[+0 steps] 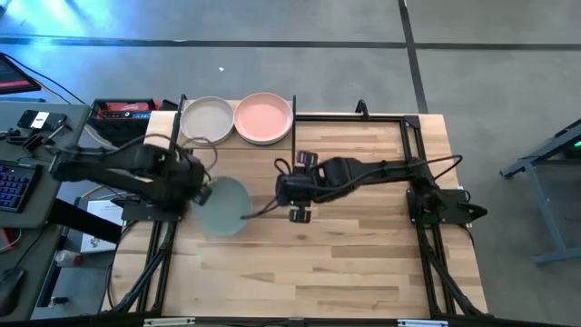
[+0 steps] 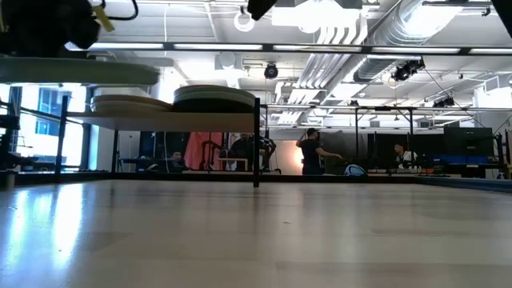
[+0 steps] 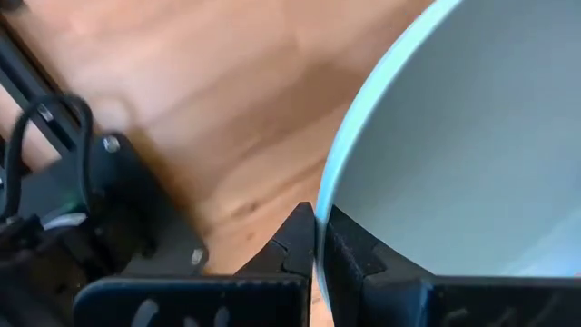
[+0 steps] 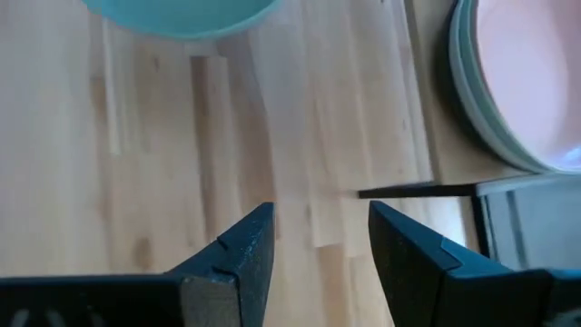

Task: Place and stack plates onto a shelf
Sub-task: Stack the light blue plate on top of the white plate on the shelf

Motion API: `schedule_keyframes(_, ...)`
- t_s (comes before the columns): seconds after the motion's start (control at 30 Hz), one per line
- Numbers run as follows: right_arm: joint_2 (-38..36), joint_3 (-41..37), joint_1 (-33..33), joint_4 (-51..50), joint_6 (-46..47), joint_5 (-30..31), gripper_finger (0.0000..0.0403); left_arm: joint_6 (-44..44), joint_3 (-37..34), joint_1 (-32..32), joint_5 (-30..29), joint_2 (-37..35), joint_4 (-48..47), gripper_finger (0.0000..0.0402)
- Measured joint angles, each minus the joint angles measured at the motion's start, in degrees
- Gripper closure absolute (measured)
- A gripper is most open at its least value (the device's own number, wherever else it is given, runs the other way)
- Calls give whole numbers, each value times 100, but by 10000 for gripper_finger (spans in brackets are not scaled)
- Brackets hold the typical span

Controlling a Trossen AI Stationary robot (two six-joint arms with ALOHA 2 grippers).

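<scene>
The pale grey-green plate [image 1: 223,207] hangs clear of the bench [image 1: 363,263], just in front of the shelf [image 1: 300,127], because the left gripper [image 3: 318,238] has its fingers clamped together on the plate's rim; an edge grip keeps the plate level, as the low view shows it at about board height, ready to be slid onto a stack. On the shelf a beige-grey plate [image 1: 207,118] tops one pile and a pink plate [image 1: 263,117] the other, side by side, filling the board's width. The right gripper [image 4: 318,238] hovers near the bench's middle, fingers apart and empty, apparently waiting out of the way.
</scene>
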Motion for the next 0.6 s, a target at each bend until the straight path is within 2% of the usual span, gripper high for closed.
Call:
schedule_keyframes(0.27,0,0,-487,0,-914,-113,247,141,593,1368,-786,-247,-19,400)
schedule_keyframes(0.6,0,0,-955,2,-1675,-655,247,701,1862,2941,-2261,-81,15,400)
